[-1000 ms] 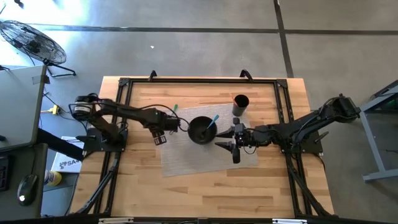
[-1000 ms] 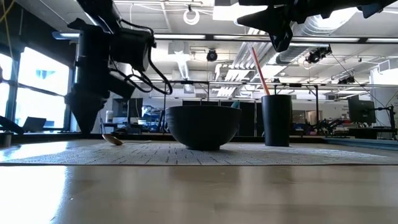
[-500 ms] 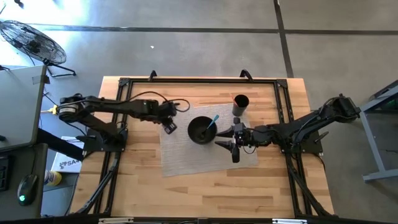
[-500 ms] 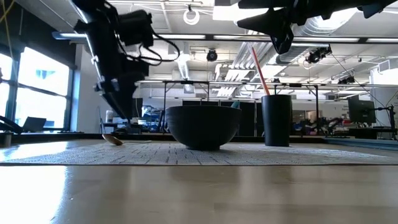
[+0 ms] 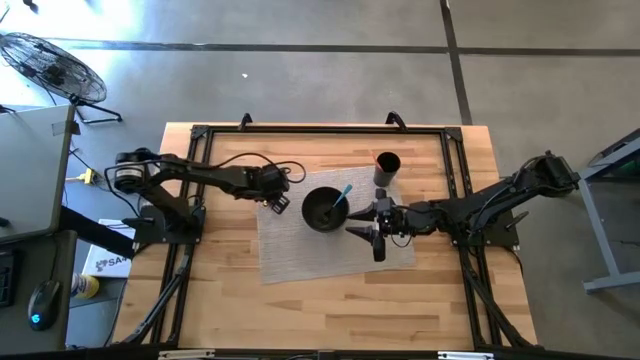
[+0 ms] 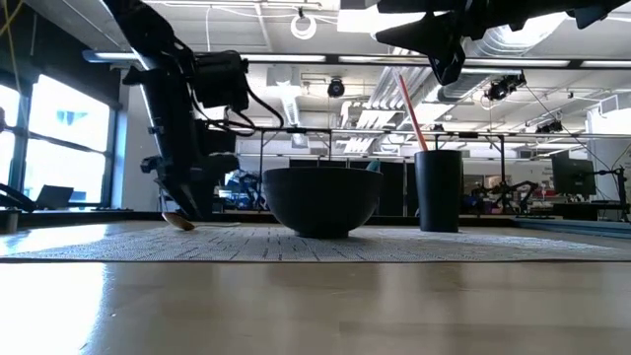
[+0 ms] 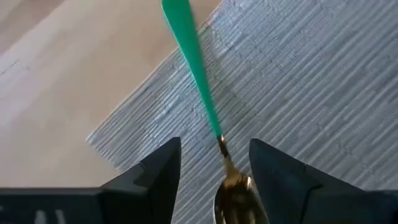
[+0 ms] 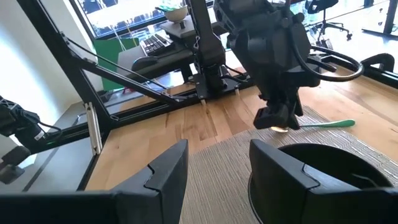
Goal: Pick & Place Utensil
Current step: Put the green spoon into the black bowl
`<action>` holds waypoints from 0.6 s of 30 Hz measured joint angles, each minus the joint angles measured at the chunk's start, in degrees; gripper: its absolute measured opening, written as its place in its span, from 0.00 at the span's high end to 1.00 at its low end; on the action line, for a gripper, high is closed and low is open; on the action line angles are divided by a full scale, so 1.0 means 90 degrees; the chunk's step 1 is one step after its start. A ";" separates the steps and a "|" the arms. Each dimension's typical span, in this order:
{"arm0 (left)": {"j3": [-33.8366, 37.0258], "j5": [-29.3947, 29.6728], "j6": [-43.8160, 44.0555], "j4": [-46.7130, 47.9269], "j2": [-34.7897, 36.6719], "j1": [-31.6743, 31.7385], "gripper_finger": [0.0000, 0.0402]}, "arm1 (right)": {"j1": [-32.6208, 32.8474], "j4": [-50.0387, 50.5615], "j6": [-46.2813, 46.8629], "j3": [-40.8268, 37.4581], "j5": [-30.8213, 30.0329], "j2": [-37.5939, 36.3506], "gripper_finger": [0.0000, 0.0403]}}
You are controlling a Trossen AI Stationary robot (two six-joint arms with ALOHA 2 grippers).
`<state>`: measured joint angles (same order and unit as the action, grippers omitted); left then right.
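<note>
Looking down past my left gripper (image 7: 214,171), I see its two dark fingers (image 7: 155,177) standing apart, one on each side of a green-handled spoon (image 7: 199,93) and touching nothing. The spoon lies flat on the woven grey placemat (image 7: 311,81), near its corner; the slim matte green handle runs away from the fingers toward the mat's edge, and the shiny gold bowl of the spoon sits right between the fingertips. I cannot tell whether the tips rest on the mat or hang just above it.

From overhead, that left gripper (image 5: 277,200) is at the placemat's (image 5: 300,255) left edge, just beside the round black bowl (image 5: 322,210), which holds a blue-handled utensil (image 5: 345,193) leaning on its rim. A dark cylindrical cup (image 5: 387,165) stands upright behind the bowl, and the low view shows a red straw-like stick (image 6: 411,108) rising from it.

My right gripper (image 5: 378,226) waits on the bowl's other side, raised above the mat, its fingers (image 8: 161,174) partly open and empty. The worktop (image 5: 230,290) is pale butcher-block wood with visible plank seams.
</note>
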<state>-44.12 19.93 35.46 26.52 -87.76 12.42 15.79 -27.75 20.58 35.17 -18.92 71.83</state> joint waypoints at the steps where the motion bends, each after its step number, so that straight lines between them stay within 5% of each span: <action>1: -0.0002 -0.0003 0.0052 -0.0082 -0.0056 0.0000 0.54 | 0.0000 0.0007 0.0000 -0.0001 0.0000 0.0000 0.59; 8: -0.0002 -0.0180 0.0259 -0.0287 -0.0206 0.0183 0.56 | 0.0000 0.0010 0.0004 -0.0001 0.0004 0.0000 0.59; 18: -0.0005 -0.0558 0.0261 -0.0307 -0.0251 0.0537 0.75 | 0.0000 0.0058 0.0005 0.0001 0.0027 0.0000 0.59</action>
<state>-44.16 14.90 37.80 23.76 -90.02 17.26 15.79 -27.22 20.62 35.18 -18.68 71.83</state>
